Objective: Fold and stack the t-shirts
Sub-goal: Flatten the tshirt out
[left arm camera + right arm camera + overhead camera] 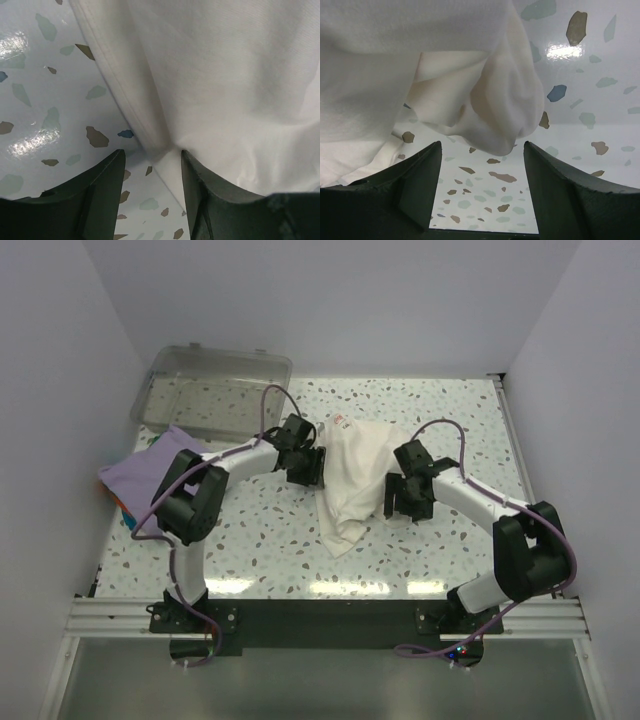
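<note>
Grasp step: your left claw (152,156) stands spread astride the hem of the cream-white t-shirt (355,465), your right claw (482,147) spread just short of a fold; both need closing next.

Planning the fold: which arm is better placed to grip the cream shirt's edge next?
Probably left. The left gripper straddles the hem of the cream shirt; the right gripper is open, empty.
</note>
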`<action>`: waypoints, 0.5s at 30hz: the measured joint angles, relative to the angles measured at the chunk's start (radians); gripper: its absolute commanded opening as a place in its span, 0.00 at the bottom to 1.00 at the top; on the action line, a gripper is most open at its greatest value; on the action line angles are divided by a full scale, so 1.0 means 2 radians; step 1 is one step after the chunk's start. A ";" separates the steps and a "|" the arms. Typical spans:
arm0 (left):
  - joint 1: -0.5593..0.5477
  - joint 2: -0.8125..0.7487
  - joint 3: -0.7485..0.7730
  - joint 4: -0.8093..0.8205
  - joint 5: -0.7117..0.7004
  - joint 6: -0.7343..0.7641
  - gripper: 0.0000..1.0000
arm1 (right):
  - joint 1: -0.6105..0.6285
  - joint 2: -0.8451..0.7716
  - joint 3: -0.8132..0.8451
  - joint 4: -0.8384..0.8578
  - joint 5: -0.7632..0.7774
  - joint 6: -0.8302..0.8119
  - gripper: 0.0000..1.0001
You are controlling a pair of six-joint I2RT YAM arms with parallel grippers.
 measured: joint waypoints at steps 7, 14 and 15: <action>-0.002 0.021 0.028 -0.015 -0.018 0.009 0.46 | -0.003 0.000 0.000 0.002 0.000 0.003 0.69; -0.006 0.033 0.040 -0.014 -0.021 0.011 0.26 | -0.006 0.006 0.000 0.008 0.000 0.005 0.68; -0.006 0.034 0.041 -0.013 -0.021 0.012 0.19 | -0.007 0.009 0.000 0.010 0.000 0.005 0.66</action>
